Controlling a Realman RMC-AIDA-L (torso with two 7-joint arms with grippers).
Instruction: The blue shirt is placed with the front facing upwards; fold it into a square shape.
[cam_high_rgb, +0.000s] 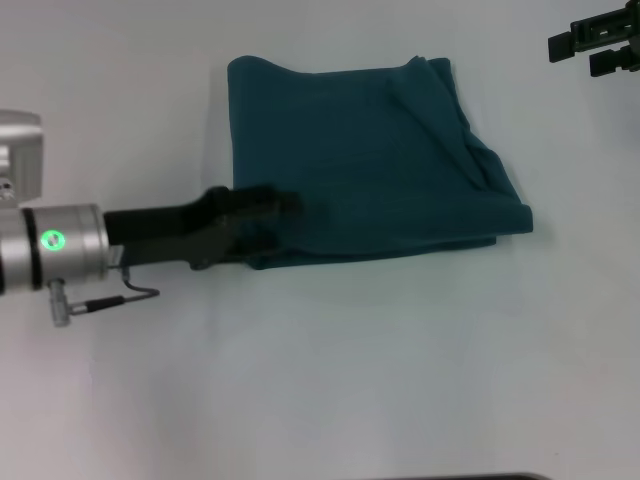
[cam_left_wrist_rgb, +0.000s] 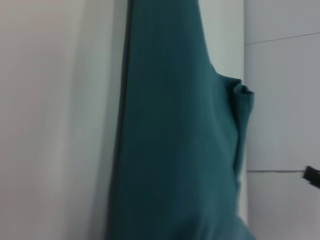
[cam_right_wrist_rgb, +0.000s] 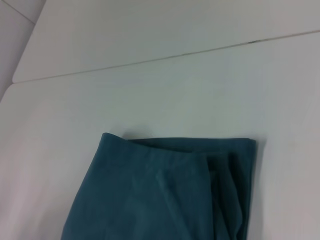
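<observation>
A: What's on the white table (cam_high_rgb: 330, 380)?

B: One table, one blue shirt (cam_high_rgb: 370, 160), two grippers. The shirt is folded into a rough rectangle, lying flat in the far-centre of the table. No lettering or collar showing — only plain teal fabric.

A: Edges tidy?

B: Not quite. In the head view the robot's-right side has loose layered folds running diagonally, and the near-right corner sticks out. The near edge shows stacked layers. The right wrist view shows one corner of the shirt (cam_right_wrist_rgb: 170, 190) with an overlapping flap.

A: Left gripper?

B: The left gripper (cam_high_rgb: 270, 222) reaches in from the robot's left, low at the shirt's near-left corner. Its fingers overlap the fabric edge there. They are open, not pinching the cloth. The left wrist view shows the shirt (cam_left_wrist_rgb: 175, 140) filling the middle of the frame.

A: Right?

B: The right gripper (cam_high_rgb: 600, 45) is at the far right, well apart from the shirt, only partly in frame — fingers open.
</observation>
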